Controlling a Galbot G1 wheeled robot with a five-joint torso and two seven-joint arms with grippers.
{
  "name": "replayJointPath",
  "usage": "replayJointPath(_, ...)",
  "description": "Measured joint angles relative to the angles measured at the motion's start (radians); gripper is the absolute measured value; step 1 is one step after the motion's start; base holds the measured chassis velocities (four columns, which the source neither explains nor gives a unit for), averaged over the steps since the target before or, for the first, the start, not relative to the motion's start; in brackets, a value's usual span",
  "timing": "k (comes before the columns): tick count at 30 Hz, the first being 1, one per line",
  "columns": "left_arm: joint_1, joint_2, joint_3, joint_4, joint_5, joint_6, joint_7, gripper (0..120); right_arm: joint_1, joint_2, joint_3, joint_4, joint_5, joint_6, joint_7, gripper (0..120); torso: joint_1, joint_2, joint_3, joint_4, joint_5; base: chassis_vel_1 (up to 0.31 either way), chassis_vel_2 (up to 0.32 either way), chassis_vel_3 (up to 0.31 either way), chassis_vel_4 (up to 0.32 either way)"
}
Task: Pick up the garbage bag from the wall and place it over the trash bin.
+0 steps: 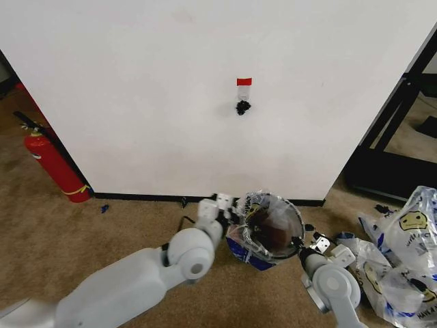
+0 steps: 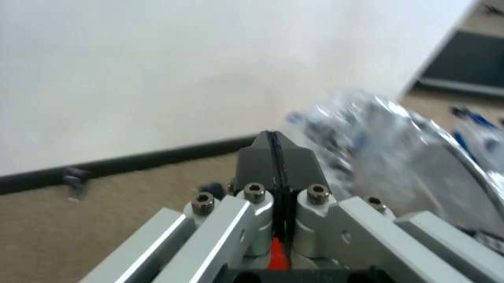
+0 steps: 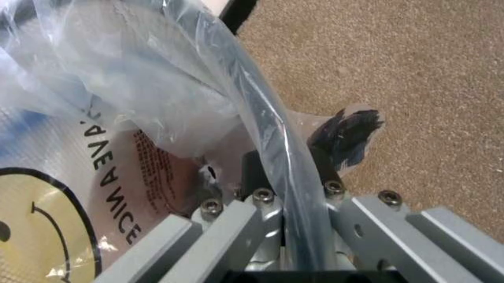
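The garbage bag (image 1: 268, 220), clear plastic with a yellow smiley and blue patches, is stretched over the trash bin (image 1: 276, 236), which stands on the carpet at the foot of the wall (image 1: 171, 102). My left gripper (image 1: 229, 203) is at the bin's left side with its fingers (image 2: 260, 154) pressed together and the bag (image 2: 386, 147) just beside them. On the bin's right side, my right gripper (image 1: 313, 240) straddles the rim (image 3: 268, 127), shut on the bag film (image 3: 157, 112) draped over it. The smiley face (image 3: 35, 218) lies inside the rim.
A red tape tag (image 1: 244, 81) and a clump of small black things under it are on the wall. A red fire extinguisher (image 1: 51, 164) stands at the left. A heap of similar smiley bags (image 1: 403, 253) lies at the right, beside a black frame (image 1: 389, 171).
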State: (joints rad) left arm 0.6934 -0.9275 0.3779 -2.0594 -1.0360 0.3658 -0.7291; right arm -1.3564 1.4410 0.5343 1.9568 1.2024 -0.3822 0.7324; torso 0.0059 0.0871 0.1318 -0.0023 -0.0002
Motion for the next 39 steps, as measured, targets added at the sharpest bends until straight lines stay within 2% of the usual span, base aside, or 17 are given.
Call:
replayJointPath(3, 0.083, 0.017, -0.085, -0.019, 0.091, -0.025, 0.042, 1, 0.013, 0.010, -0.008, -0.020, -0.012, -0.001, 0.000, 0, 0.000, 0.000, 0.000, 0.0000, -0.0002, 0.000, 0.000, 0.000, 0.000)
replayJointPath(4, 0.175, 0.029, -0.179, -0.052, 0.141, -0.034, 0.066, 10, 0.029, 0.018, -0.018, -0.036, -0.013, -0.008, 0.001, 0, 0.000, 0.000, 0.000, 0.0002, 0.0001, 0.000, 0.000, 0.000, 0.000)
replayJointPath(6, 0.233, 0.032, -0.229, -0.072, 0.153, -0.035, 0.067, 17, 0.045, 0.020, -0.026, -0.049, -0.008, -0.020, 0.010, 0, 0.000, 0.000, 0.000, 0.0003, -0.0001, 0.000, 0.000, 0.000, 0.000)
replayJointPath(10, 0.292, 0.037, -0.274, -0.085, 0.169, -0.034, 0.067, 27, 0.073, 0.022, -0.045, -0.074, 0.006, -0.050, 0.034, 0, 0.000, 0.000, 0.000, 0.0001, 0.0000, 0.000, 0.000, 0.000, 0.000)
replayJointPath(12, 0.324, 0.036, -0.301, -0.090, 0.172, -0.033, 0.064, 38, 0.100, 0.026, -0.067, -0.108, 0.006, -0.077, 0.049, 0, 0.000, 0.000, 0.000, 0.0002, 0.0000, 0.000, 0.000, 0.000, 0.000)
replayJointPath(18, 0.354, 0.025, -0.329, -0.097, 0.183, -0.045, 0.066, 56, 0.139, 0.028, -0.096, -0.153, 0.005, -0.096, 0.057, 0, 0.000, 0.000, 0.000, -0.0003, -0.0006, 0.000, 0.000, 0.000, 0.000)
replayJointPath(21, 0.377, 0.016, -0.351, -0.098, 0.195, -0.060, 0.076, 71, 0.154, 0.025, -0.107, -0.169, 0.005, -0.106, 0.050, 0, 0.000, 0.000, 0.000, -0.0005, -0.0008, 0.000, 0.000, 0.000, 0.000)
replayJointPath(24, 0.386, 0.014, -0.361, -0.098, 0.201, -0.066, 0.080, 78, 0.155, 0.025, -0.107, -0.171, 0.005, -0.111, 0.044, 0, 0.000, 0.000, 0.000, -0.0005, -0.0009, 0.000, 0.000, 0.000, 0.000)
replayJointPath(27, 0.402, 0.014, -0.382, -0.105, 0.203, -0.068, 0.086, 93, 0.144, 0.025, -0.108, -0.155, 0.012, -0.122, 0.029, 11, 0.000, 0.000, 0.000, 0.0003, 0.0012, 0.000, 0.000, 0.000, 0.000)
replayJointPath(30, 0.408, 0.018, -0.391, -0.107, 0.209, -0.070, 0.090, 99, 0.132, 0.020, -0.106, -0.133, 0.018, -0.126, 0.027, 20, 0.000, 0.000, 0.000, 0.0004, 0.0005, 0.000, 0.000, 0.000, 0.000)
replayJointPath(37, 0.419, 0.023, -0.394, -0.110, 0.229, -0.076, 0.090, 100, 0.096, 0.006, -0.091, -0.067, 0.031, -0.129, 0.016, 46, 0.000, 0.000, 0.000, 0.0002, 0.0003, 0.000, 0.000, 0.000, 0.000)
replayJointPath(38, 0.421, 0.023, -0.396, -0.110, 0.233, -0.078, 0.090, 100, 0.085, 0.002, -0.087, -0.050, 0.037, -0.130, 0.003, 52, 0.000, 0.000, 0.000, 0.0001, 0.0002, 0.000, 0.000, 0.000, 0.000)
replayJointPath(39, 0.421, 0.023, -0.396, -0.110, 0.233, -0.078, 0.090, 100, 0.085, 0.002, -0.087, -0.050, 0.037, -0.130, 0.003, 52, 0.000, 0.000, 0.000, 0.0001, 0.0002, 0.000, 0.000, 0.000, 0.000)
